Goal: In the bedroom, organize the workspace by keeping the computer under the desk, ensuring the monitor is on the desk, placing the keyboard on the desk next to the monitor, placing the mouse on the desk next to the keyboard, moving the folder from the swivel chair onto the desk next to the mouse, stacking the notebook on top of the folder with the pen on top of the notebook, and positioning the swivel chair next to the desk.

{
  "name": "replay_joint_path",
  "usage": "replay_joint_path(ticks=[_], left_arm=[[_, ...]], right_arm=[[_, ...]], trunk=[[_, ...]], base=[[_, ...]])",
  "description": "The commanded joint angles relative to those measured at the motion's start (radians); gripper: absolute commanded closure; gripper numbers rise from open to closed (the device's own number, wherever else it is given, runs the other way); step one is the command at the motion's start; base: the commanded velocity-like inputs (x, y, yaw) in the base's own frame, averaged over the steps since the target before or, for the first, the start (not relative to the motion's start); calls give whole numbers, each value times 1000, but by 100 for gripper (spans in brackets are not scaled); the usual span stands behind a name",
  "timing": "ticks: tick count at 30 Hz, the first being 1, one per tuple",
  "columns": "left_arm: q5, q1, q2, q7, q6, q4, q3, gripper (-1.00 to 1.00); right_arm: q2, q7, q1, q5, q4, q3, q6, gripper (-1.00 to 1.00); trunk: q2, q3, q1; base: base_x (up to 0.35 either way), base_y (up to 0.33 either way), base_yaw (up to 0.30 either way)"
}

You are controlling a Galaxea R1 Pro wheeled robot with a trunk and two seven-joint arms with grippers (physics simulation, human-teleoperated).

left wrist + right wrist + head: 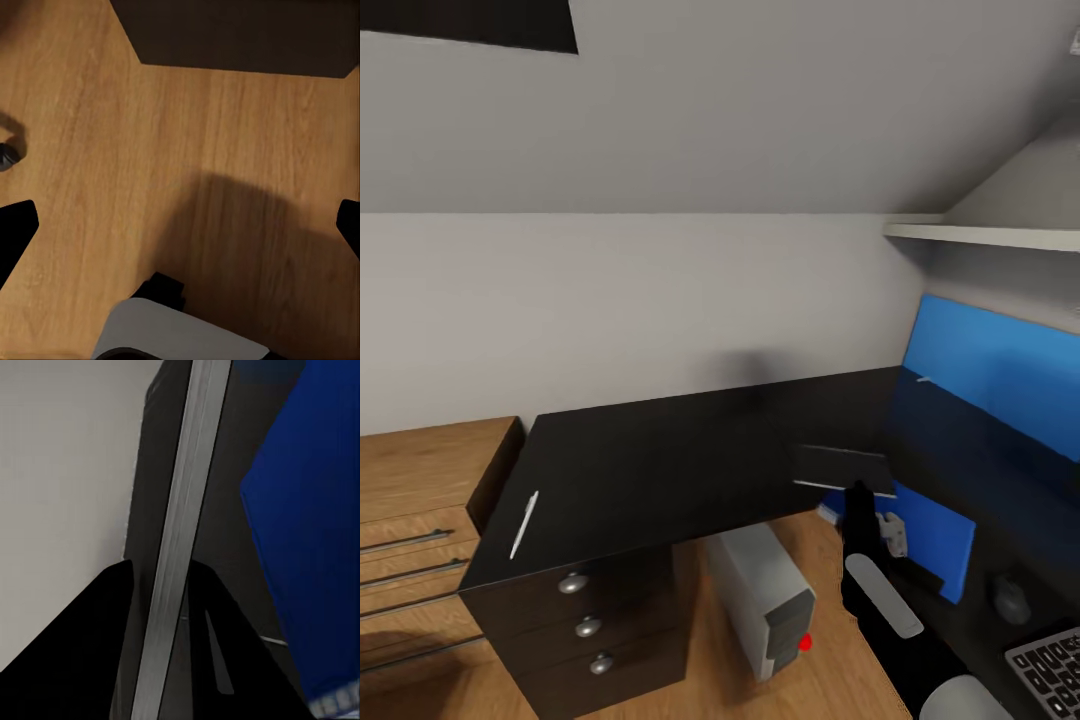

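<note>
Black notebook, head view: the notebook [843, 468] hangs flat above the desk [660, 450], pinched at its near edge by my right pincer [855, 490]. The blue folder [932, 540] lies on the desk just below and to the right of it.
Desk neighbours, head view: the mouse [1011, 598] and keyboard [1050, 665] lie near right of the folder. The monitor [1000, 370] stands behind them, and the computer [765, 598] sits on the floor under the desk. The pen [523, 523] lies far off at the desk's left edge.
Handling, my judgement: the notebook looks thin, light and fairly stiff, though held by one edge it may droop or swing. Its cover looks smooth, so a firm bite well in from the edge seems safest.
Wood floor, left wrist view: my left pincer [180, 229] is spread wide over the floor [112, 135], carrying nothing.
Grey page edge, right wrist view: my right pincer [161, 649] is clamped on the notebook [180, 510], seen edge-on between its two dark fingers [75, 660]. The folder [307, 525] lies just beside it.
</note>
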Motion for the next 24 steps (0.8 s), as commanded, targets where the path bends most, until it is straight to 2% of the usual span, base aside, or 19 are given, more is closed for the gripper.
replay_joint_path(ticks=[1, 3, 4, 8, 9, 24], left_arm=[[10, 0, 1, 6, -4, -2, -4, -100], [10, 0, 1, 6, -4, -2, -4, -100], [10, 0, 1, 6, -4, -2, -4, -100], [10, 0, 1, 6, -4, -2, -4, -100], [10, 0, 1, 6, -4, -2, -4, -100], [10, 0, 1, 6, -5, -2, -4, -100]], right_arm=[[-5, -3, -1, -3, -1, 0, -7, 100], [-7, -3, -1, -3, 0, -15, -9, 100], [-8, -5, -1, -2, 1, -41, -9, 100], [-8, -8, -1, -3, 2, -77, -8, 100], [-7, -10, -1, -4, 2, -99, -7, 100], [-5, -10, -1, -5, 3, -107, -5, 100]], trunk=[[-1, -1, 0], [-1, -1, 0], [-1, -1, 0], [-1, -1, 0], [-1, -1, 0], [-1, -1, 0]], base=[[0, -111, 0], [0, -73, 0], [0, -29, 0], [0, -17, 0], [0, -3, -143], [-7, 4, -211]])
